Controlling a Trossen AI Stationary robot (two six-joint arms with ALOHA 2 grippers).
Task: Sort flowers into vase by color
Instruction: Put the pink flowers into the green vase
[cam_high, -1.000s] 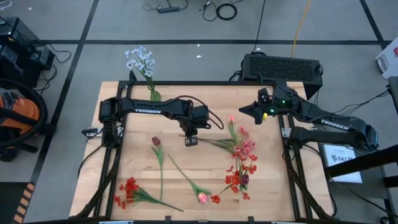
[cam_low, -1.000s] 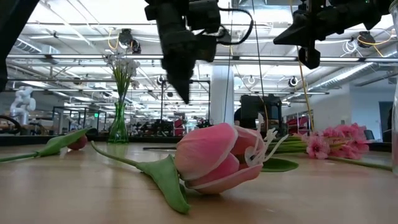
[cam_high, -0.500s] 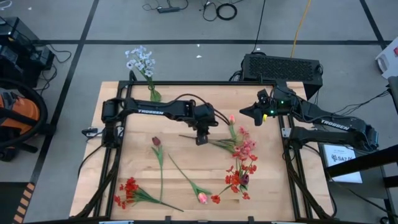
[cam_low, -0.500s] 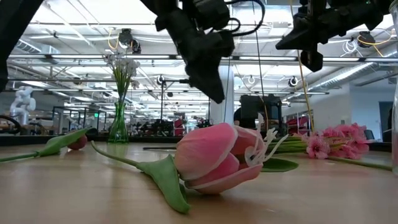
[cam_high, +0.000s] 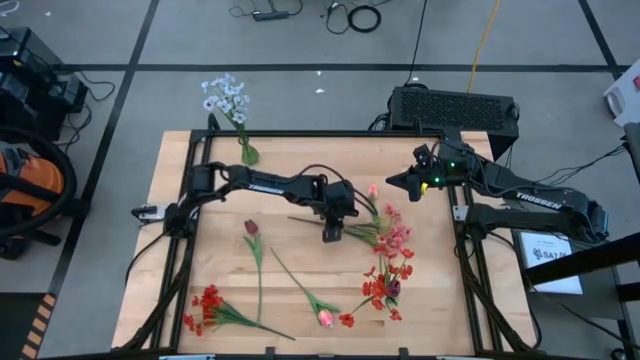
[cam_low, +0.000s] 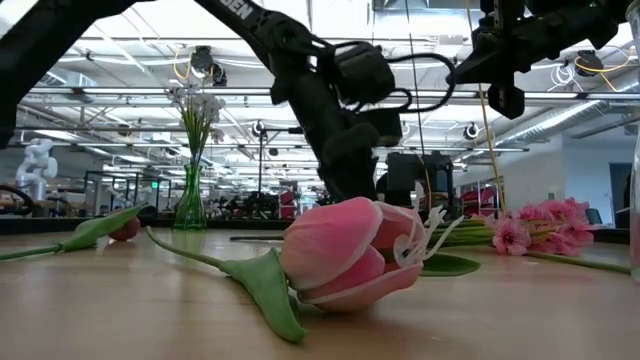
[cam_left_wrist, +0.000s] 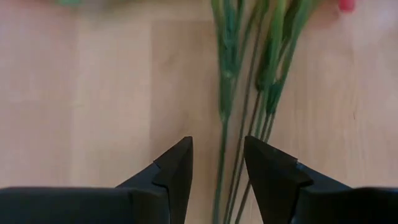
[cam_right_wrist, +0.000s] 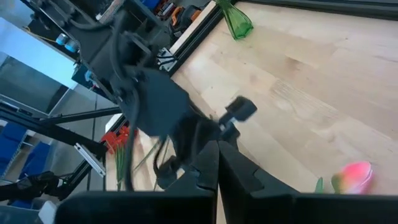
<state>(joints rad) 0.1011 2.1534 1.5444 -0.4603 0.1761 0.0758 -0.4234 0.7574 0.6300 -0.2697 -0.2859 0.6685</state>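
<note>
In the high view, the left tool (cam_high: 332, 234) has been carried from the middle of the worktop (cam_high: 220, 270) toward the right of centre, and is now set over the green stems of the pink flowers (cam_high: 392, 238). The vase (cam_high: 247, 152) with the white sprig (cam_high: 224, 95) is seen at the upper left edge of the worktop, well apart from it; red flowers (cam_high: 205, 303) lie at the lower left, a dark tulip (cam_high: 251, 228) left of centre and a pink tulip (cam_high: 325, 319) at the bottom. The right tool (cam_high: 392, 178) is held shut above the upper right of the worktop, waiting. In the low view, the left arm has been lowered behind the pink tulip in the foreground, which hides its tip. In the left wrist view, the fingers (cam_left_wrist: 177, 168) have been partly opened, nothing is held, and the stems (cam_left_wrist: 231, 118) run up between them. A pick of the pink flowers is judged to be in preparation. In the right wrist view, the left arm is seen beyond the closed fingers (cam_right_wrist: 214, 171).
</note>
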